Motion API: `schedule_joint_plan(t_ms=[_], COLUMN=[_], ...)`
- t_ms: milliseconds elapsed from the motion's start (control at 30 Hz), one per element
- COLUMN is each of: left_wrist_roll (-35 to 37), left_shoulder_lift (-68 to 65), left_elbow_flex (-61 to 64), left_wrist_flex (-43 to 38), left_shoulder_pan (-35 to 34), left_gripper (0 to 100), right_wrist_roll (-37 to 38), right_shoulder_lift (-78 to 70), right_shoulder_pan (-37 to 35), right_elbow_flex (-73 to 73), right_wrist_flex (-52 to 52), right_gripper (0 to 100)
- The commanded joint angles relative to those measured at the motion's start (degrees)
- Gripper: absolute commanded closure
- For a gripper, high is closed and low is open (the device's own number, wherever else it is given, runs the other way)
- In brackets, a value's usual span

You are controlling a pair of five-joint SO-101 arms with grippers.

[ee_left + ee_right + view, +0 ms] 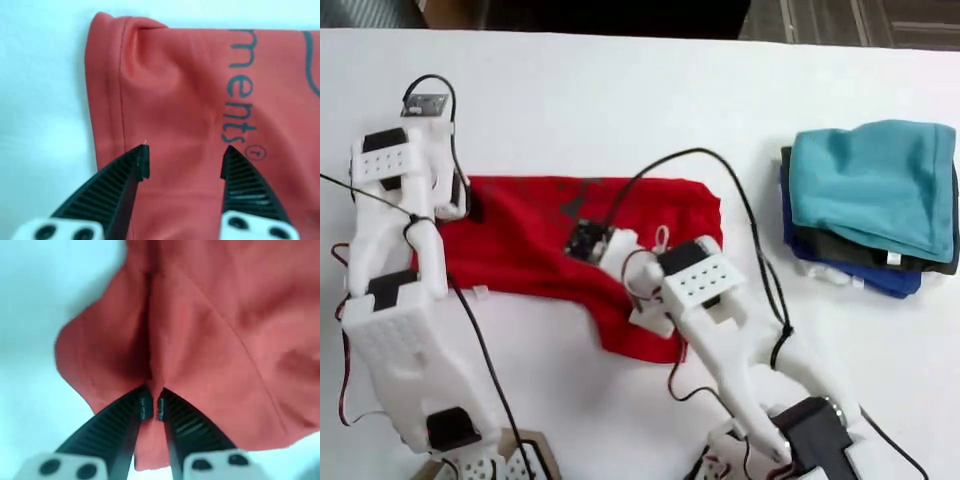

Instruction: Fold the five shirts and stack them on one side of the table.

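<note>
Tightly closed, the right gripper's (151, 405) jaws pinch a raised ridge of the red shirt (540, 240) near the lower edge of its right part, probably to lift that part over for a fold. The left gripper's (185, 160) jaws stand wide above the hemmed edge at the shirt's left end, likely ready to grasp it. The folded stack (875, 200) sits at the right of the white table (620, 100).

Robotics lab, white worktable (620, 90), wired left arm (390, 330), right arm (720, 320), carpet-tile floor (860, 20)
</note>
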State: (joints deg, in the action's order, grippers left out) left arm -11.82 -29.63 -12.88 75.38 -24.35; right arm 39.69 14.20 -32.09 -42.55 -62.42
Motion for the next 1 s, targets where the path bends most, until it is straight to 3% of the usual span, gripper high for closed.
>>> schedule_joint_plan(t_ms=[0, 200, 400, 733, 967], left_wrist_roll=[0.0, -0.09, -0.09, -0.09, -0.09], left_shoulder_lift=[0.26, 0.35, 0.35, -2.55, -4.84], left_elbow_flex=[-2.33, 0.4, 3.03, 3.47, 1.98], left_wrist_flex=[0.44, -0.97, -3.25, -3.16, -2.99], left_shoulder_pan=[-0.18, 2.11, 2.81, 2.64, 2.55], left_gripper=[75, 75, 75, 75, 75], right_wrist_roll=[-0.09, -0.09, -2.46, -2.29, -2.29], right_shoulder_lift=[3.03, 3.03, 3.03, 2.51, 3.03], right_shoulder_pan=[0.66, -4.09, -9.98, -9.8, -9.45], right_elbow_flex=[5.01, 11.78, 12.13, 25.58, 22.68], right_wrist_flex=[-2.59, -10.59, -11.47, -18.51, -21.67], right_gripper=[97.8, 97.8, 97.7, 97.7, 97.7])
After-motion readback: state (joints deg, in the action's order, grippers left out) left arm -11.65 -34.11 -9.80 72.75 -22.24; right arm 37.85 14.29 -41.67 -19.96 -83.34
